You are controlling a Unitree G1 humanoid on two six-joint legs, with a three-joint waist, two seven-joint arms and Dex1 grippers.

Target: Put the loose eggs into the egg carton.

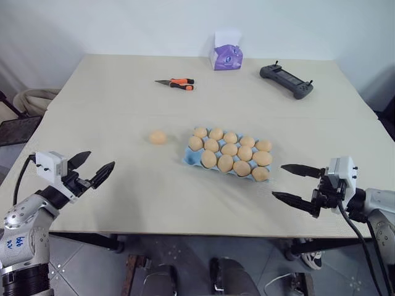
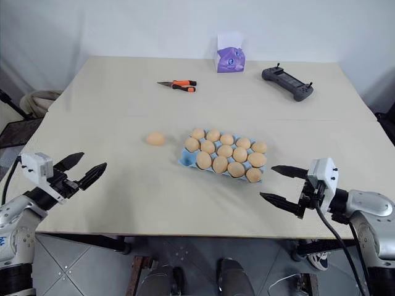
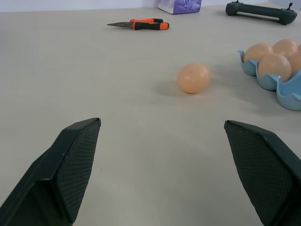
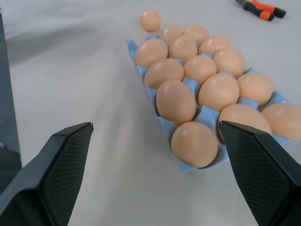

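Grippers first, nearest: left gripper [image 1: 90, 169] at near left corner of worktop [image 1: 111, 111], jaws spread wide, pinching nothing, aimed roughly toward the stray egg. Right gripper [image 1: 297, 183] off near right edge, jaws likewise spread, empty, pointing in toward the carton's right end.

Mid-worktop: egg carton [image 1: 190, 158], light blue, set slightly askew, closer to near edge than far. Fourteen eggs counted in it; three rows of five, so one cup apparently free, likely at near left corner of tray. Just left of carton, apart from it: single loose egg [image 1: 158, 137] lying on bare worktop, untouched.

Progress judged: nearly finished, one egg left to seat. Left arm better placed for the pickup, being on that side. Remaining: reach, close gently on egg, lift, lower into the free cup, release. Risk: egg rolling if nudged.

Far side, not part of job: orange-handled pliers [image 1: 176, 83] left of centre, purple tissue box [image 1: 226, 55] at far edge, black controller [image 1: 286, 80] toward far right corner.
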